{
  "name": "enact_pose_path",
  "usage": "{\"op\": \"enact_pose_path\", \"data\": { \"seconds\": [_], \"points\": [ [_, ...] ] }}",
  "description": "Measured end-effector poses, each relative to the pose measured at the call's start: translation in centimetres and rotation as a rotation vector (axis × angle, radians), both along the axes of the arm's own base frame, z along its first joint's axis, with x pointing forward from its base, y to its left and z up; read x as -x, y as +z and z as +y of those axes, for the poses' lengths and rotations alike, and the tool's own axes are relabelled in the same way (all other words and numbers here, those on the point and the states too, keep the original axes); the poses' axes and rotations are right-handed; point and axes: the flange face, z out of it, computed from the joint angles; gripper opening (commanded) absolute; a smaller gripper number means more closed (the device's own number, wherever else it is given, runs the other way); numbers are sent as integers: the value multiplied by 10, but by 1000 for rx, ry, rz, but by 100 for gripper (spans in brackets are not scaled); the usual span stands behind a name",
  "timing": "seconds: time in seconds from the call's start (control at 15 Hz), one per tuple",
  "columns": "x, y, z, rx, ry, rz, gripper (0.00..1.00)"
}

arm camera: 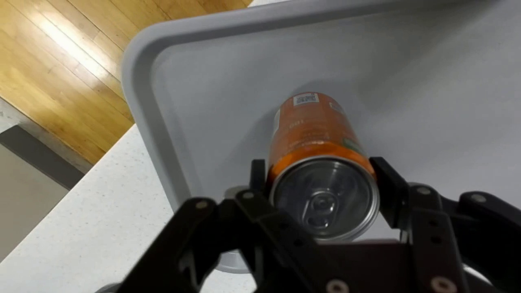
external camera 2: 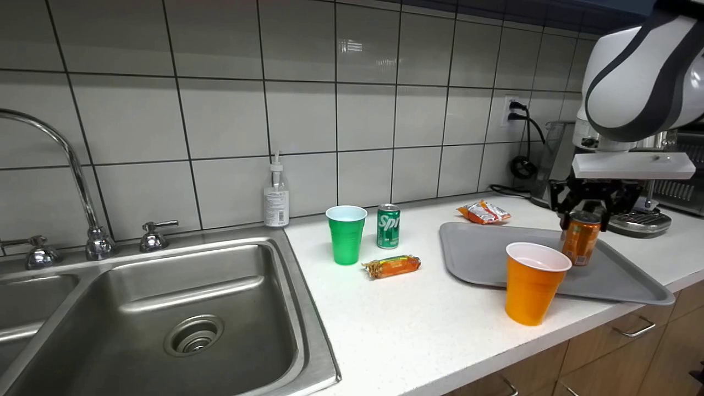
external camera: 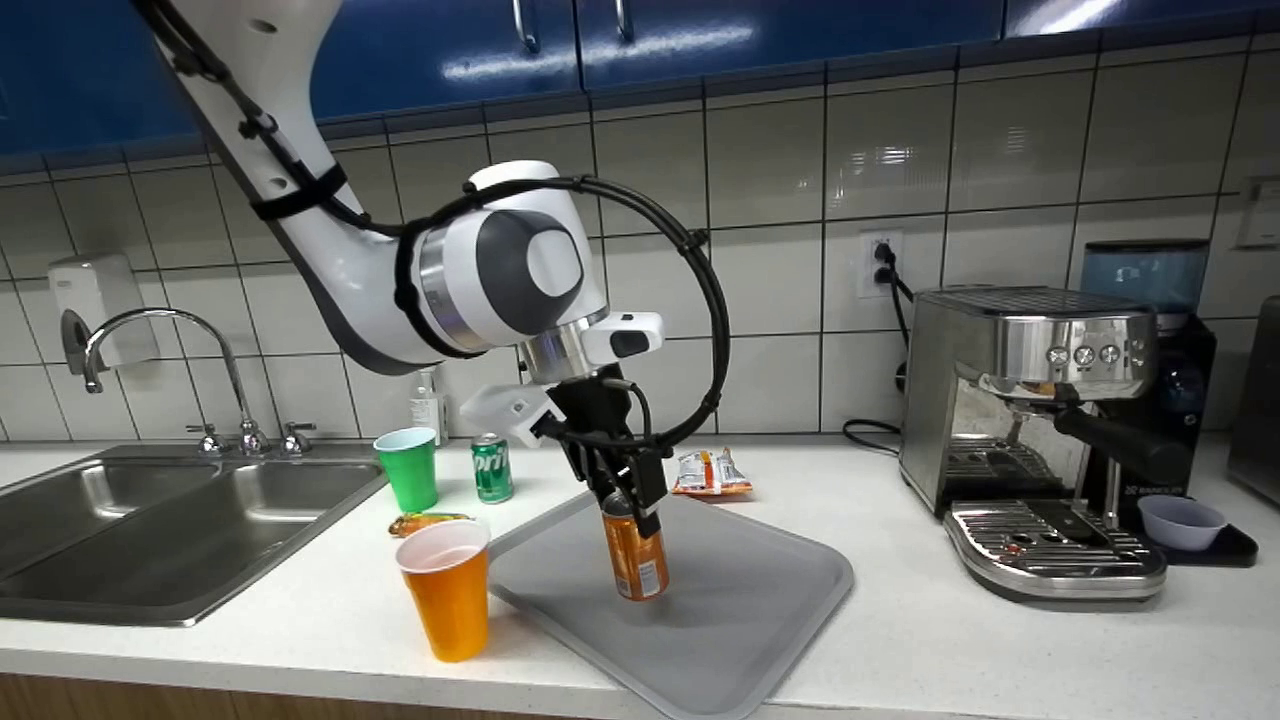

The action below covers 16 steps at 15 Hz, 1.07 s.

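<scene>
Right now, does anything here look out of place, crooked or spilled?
One thing: the tray sits askew on the counter, a corner jutting past the front edge. The wrist view shows floor beyond it, so it might get bumped. The can in the jaws shows no clear damage, and I see no spill.

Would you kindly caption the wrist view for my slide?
Seen from above, jaws grip an orange can, a gray tray beneath.

In an exterior view, your gripper (external camera: 631, 515) covers part of the orange can (external camera: 637, 568) near its top. In an exterior view, the orange cup (external camera 2: 531, 294) hides some of the tray (external camera 2: 478, 253) from you. In the wrist view, the tray runs past the right edge, and you cannot read the can's small print.
</scene>
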Motion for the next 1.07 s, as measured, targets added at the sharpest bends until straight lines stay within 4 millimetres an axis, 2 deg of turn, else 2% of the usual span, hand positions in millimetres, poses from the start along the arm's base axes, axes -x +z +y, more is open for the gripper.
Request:
{"op": "enact_pose_path", "data": {
  "seconds": [0.4,1.07],
  "points": [
    [12,-7,-10,-6,-31,18,39],
    [21,-20,-19,-8,-64,35,39]
  ]
}}
